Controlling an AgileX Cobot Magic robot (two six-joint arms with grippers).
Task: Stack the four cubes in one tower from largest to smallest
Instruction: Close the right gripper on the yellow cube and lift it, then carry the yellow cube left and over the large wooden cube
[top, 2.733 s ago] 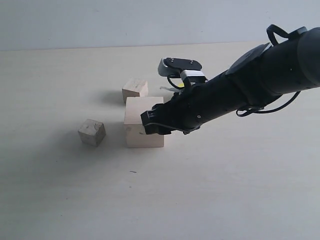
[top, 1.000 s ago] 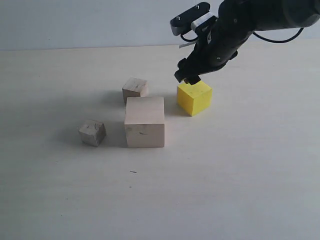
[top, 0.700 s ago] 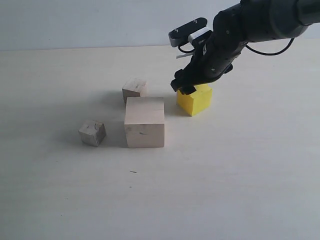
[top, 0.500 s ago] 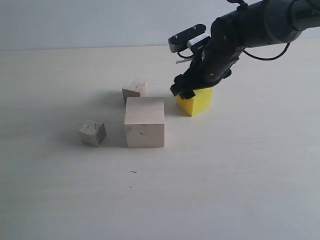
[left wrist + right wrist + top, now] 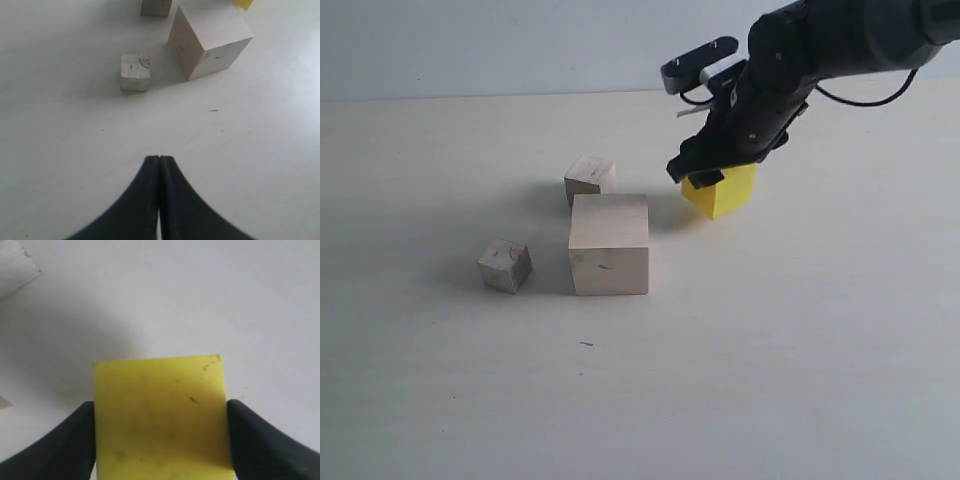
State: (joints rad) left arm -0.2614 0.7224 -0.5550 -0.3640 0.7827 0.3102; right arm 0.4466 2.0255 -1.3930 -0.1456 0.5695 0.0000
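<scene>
Yellow cube (image 5: 732, 190) is now lifted off the pale matte table (image 5: 770, 350), slightly tilted, clamped between the right gripper's (image 5: 698, 172) fingers, right of the large pale cube (image 5: 609, 243). Rear small cube (image 5: 590, 178) and left small cube (image 5: 504, 265) are unmoved. Plain light wall (image 5: 470, 45) behind. Left gripper (image 5: 159, 165) fingers are pressed together, empty.

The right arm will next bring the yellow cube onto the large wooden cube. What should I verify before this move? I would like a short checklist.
1. Grip: right gripper holds yellow cube, one finger on each side: ok.
2. Lift: yellow cube fully off the table: ok.
3. Target: top of large wooden cube bare: ok.
4. Path: rear small cube and front small cube stand outside it: ok.
5. Other arm: left gripper shut, away from all cubes: ok.
</scene>
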